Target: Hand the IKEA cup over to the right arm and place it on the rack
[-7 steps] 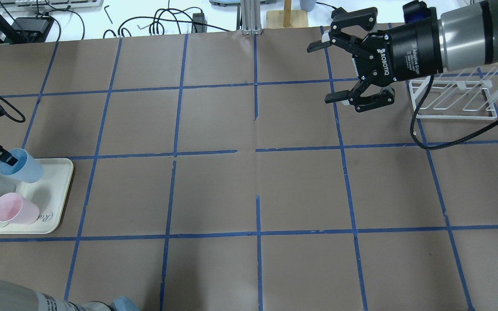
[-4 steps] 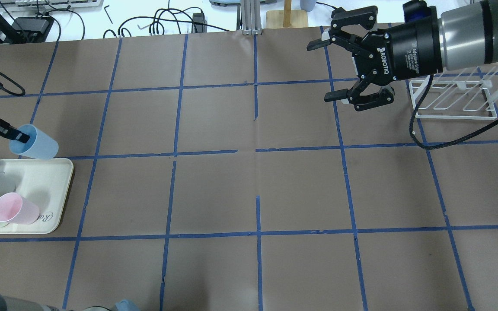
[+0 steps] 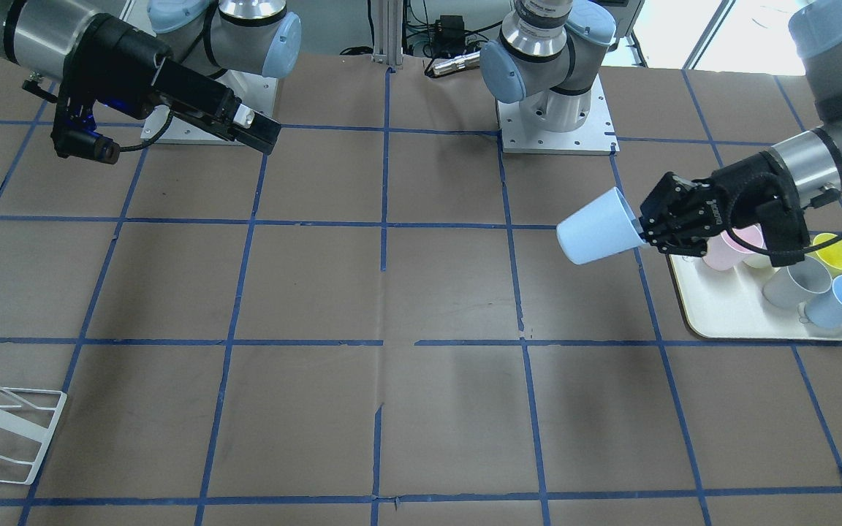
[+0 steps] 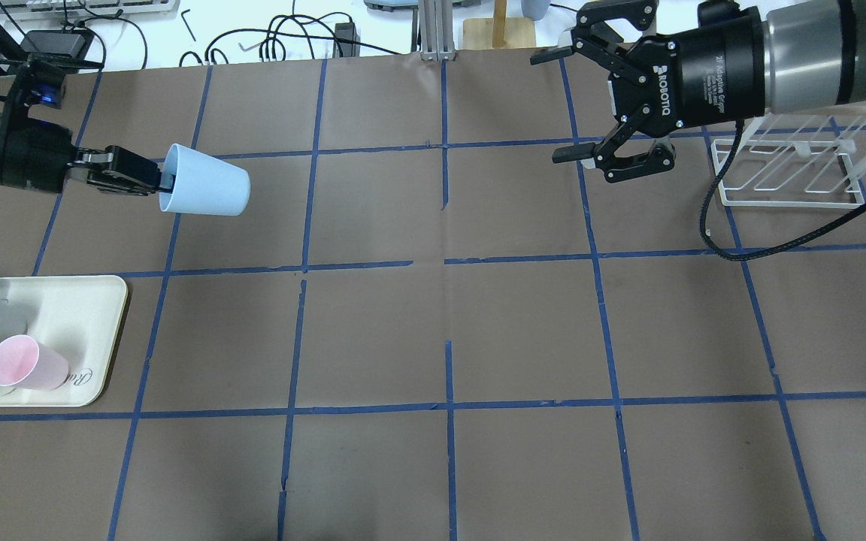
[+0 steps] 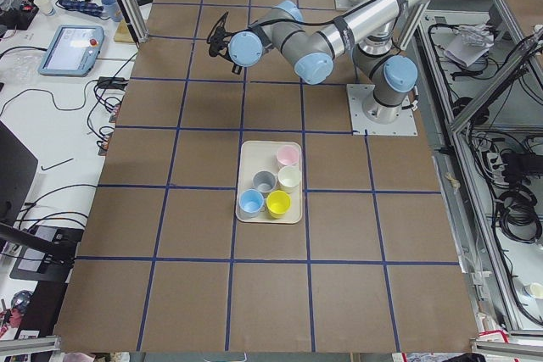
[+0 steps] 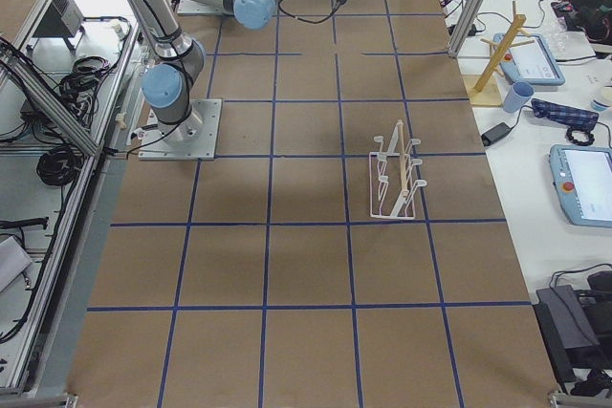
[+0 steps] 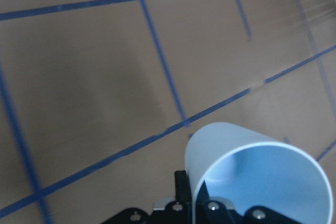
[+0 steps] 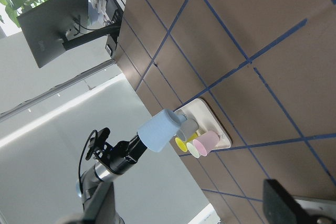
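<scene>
Treat the IKEA cup (image 4: 207,191), pinched by its rim in the left gripper (image 4: 158,182), as probably light, slick and flexible; take its mid-body gently with the right gripper (image 4: 553,107), whose jaws stand spread.

Pale blue cup (image 4: 204,191), cream tray (image 4: 80,315), white rack (image 4: 786,171); brown table (image 4: 523,330) crossed by a blue grid

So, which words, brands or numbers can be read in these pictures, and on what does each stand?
"ROBOTIQ": white letters on the right arm's black two-finger gripper.
"2F Adaptive Gripper": smaller print on the same gripper's round body; the line below it is too small to read.
"Ra...": dark script on the cream rounded tray; the rest cannot be made out.
Nothing else is legible.
</scene>
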### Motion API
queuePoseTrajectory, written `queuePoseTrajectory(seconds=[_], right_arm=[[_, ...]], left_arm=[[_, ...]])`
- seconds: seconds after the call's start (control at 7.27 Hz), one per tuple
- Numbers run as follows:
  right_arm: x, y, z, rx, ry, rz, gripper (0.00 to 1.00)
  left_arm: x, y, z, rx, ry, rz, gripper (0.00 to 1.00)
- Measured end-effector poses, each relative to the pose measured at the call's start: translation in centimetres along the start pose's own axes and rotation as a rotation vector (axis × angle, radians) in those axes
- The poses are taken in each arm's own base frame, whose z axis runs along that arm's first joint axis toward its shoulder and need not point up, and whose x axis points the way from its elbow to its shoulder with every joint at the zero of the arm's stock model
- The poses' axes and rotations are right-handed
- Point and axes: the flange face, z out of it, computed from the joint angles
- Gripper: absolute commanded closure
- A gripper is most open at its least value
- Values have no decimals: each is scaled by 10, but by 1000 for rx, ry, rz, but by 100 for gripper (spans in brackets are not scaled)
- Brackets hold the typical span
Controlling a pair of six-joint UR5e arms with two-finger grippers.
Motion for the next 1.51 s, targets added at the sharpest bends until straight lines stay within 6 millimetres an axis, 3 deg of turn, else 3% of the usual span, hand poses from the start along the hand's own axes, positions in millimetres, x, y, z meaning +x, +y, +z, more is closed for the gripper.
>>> queuePoseTrajectory(seconds=[0.28, 0.69, 0.83, 1.24, 1.51], right_arm=[[-1, 4, 2, -17, -21, 30, 0], [-6, 15, 10, -74, -70, 71, 0], [-4, 16, 13, -84, -71, 111, 0], [-2, 21, 20, -104, -58, 238, 0], [-3, 33, 38, -138, -28, 273, 0]], left_arm=[[34, 10, 32, 40, 193, -115, 100], [101, 8, 127, 53, 414, -185, 100], [116, 12, 145, 42, 453, -225, 100], [146, 19, 169, 44, 516, -274, 100], [158, 25, 182, 42, 541, -284, 100]])
